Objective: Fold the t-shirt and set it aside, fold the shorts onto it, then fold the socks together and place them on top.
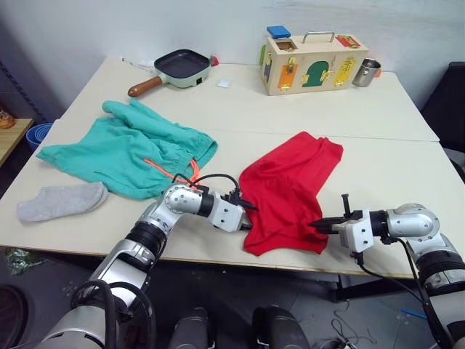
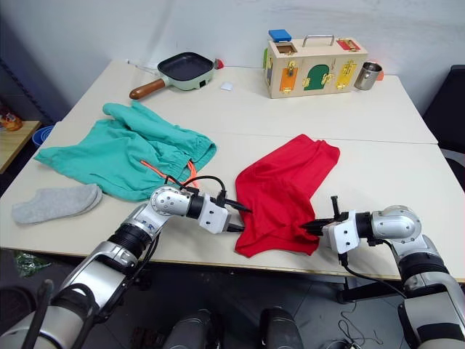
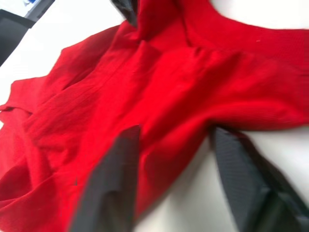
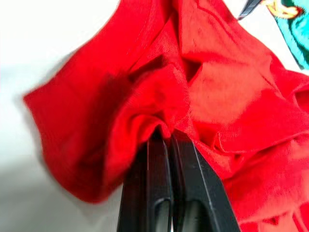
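Near the table's front edge lies the crumpled t-shirt [image 1: 290, 190]; right gripper [image 1: 320, 225] pinches its near-right hem, left gripper [image 1: 245, 216] is spread at its left edge. Grip both sides, then pull flat before folding.

We take this for a robotics lab or test room rather than a home. Two plain white tables [image 1: 407, 156] are pushed together against a bare white wall [image 1: 87, 29], and the things on them read as practice props: a wooden latch-and-lock busy box [image 1: 314, 64] with a metal handle, a small green frying pan [image 1: 174, 70], a steel cup [image 1: 365, 73]. Loose cables [image 1: 341, 323] trail over the floor below, and a dark chair [image 1: 450, 102] stands at the side.
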